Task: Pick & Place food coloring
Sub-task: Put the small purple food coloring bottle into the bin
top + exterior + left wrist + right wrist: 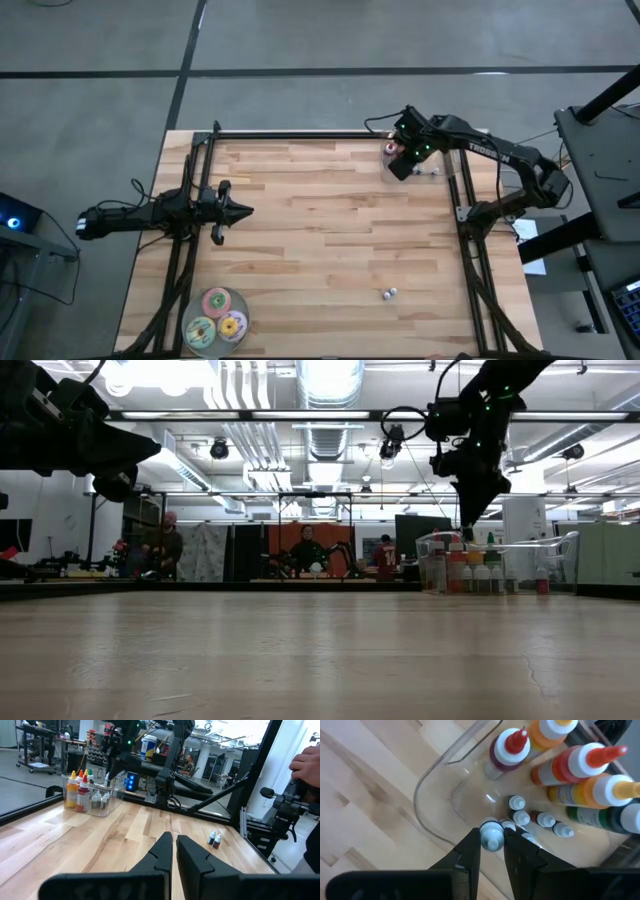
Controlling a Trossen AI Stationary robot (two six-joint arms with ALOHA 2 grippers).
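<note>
A clear plastic bin [432,785] at the table's far right holds tall squeeze bottles and several tiny food coloring bottles [540,820] that stand on its floor. My right gripper [492,842] hangs over the bin [425,168], pointing steeply down, shut on one tiny pale-capped bottle [492,836]. In the low view it [468,525] is just above the bin's rim [490,540]. Two more tiny bottles [388,293] stand on the wood near the front right. My left gripper [238,211] waits level at the table's left, shut and touching nothing. My right gripper pinches the tiny bottle at its pale cap [492,840] between its two fingers. The fingers come from above, slanting down. The cap faces the camera and hides the bottle's body. The bottle is lifted clear, over the bin's inside near its curved wall.
Three flat round discs, pink, green and yellow [215,315], lie at the near left corner. Black frame rails [470,230] run along the table's sides and back. Bare wood fills the middle. People [305,550] are in the room beyond the table.
</note>
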